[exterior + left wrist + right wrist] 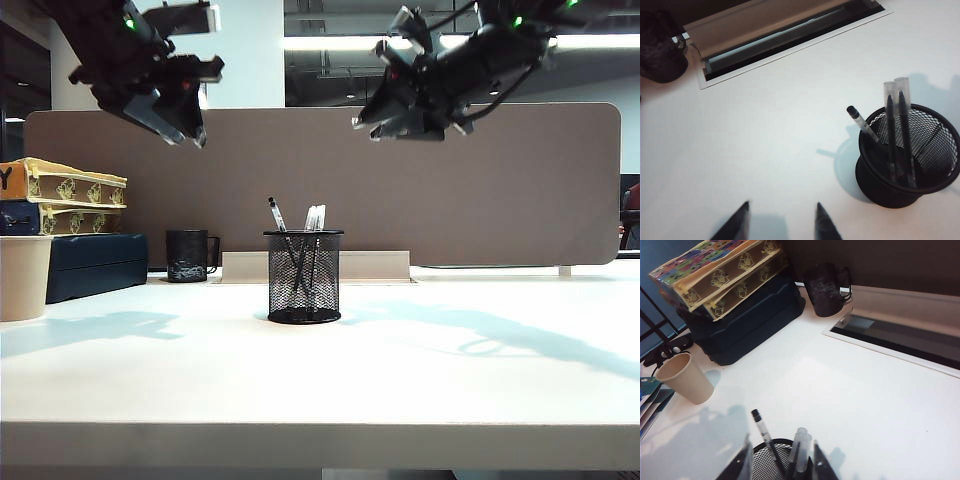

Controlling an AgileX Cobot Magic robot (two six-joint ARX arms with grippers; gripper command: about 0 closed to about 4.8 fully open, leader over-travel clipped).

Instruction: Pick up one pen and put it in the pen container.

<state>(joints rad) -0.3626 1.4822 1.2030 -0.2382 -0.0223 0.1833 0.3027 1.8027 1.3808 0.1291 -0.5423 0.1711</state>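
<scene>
While three pens are standing in the cup (303, 278), both grippers, left (185, 118) and right (400, 115), are hanging high, empty and parted.

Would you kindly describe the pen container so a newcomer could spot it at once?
Look at the white table, in front of the long brown partition. Near the middle stands the pen container, a black wire-mesh cylinder with pens sticking out. Unlike the dark handled mug behind it and the plain beige cup at far left, you can see through its walls.
</scene>
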